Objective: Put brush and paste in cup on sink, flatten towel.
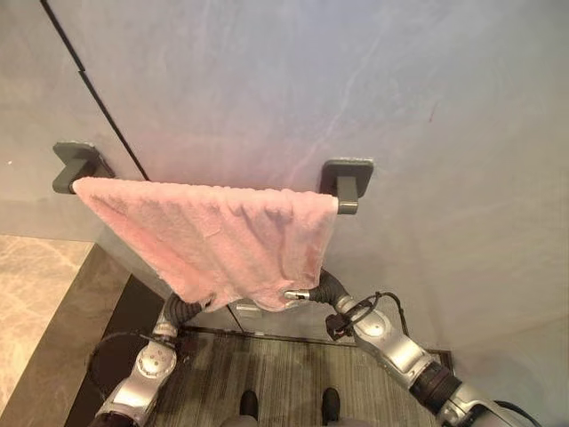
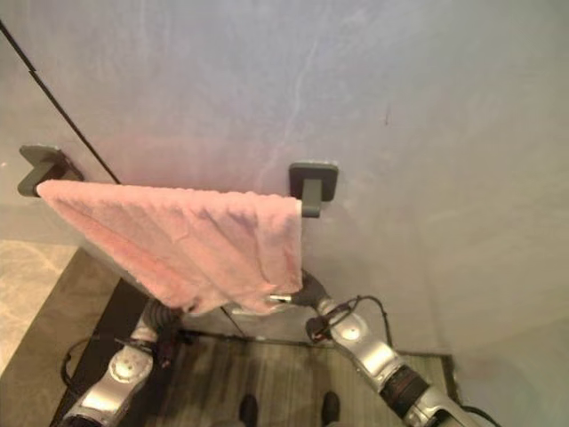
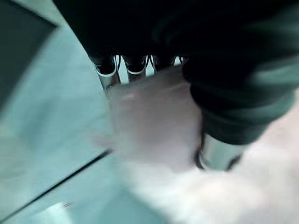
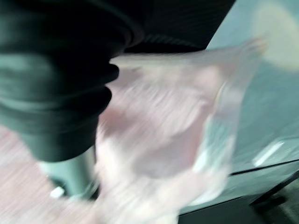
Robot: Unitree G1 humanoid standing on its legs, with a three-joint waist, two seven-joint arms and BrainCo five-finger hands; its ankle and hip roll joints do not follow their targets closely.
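A pink towel (image 1: pixel 222 236) hangs over a bar between two grey wall brackets (image 1: pixel 76 165) (image 1: pixel 347 178). Its lower edge is drawn out from the wall toward me. My left hand (image 1: pixel 182 309) is under the towel's lower left part; in the left wrist view the cloth (image 3: pixel 154 121) is bunched between its fingers (image 3: pixel 107 77) and thumb. My right hand (image 1: pixel 324 289) is at the lower right corner, with one silver finger lying along the hem. In the right wrist view the towel (image 4: pixel 163 130) drapes over that hand beside its thumb (image 4: pixel 70 175).
The grey stone wall (image 1: pixel 400 107) stands close behind the towel, with a dark seam (image 1: pixel 89 84) running down its left side. Below lie a striped dark floor mat (image 1: pixel 267 374) and beige tiles (image 1: pixel 36 302) at the left.
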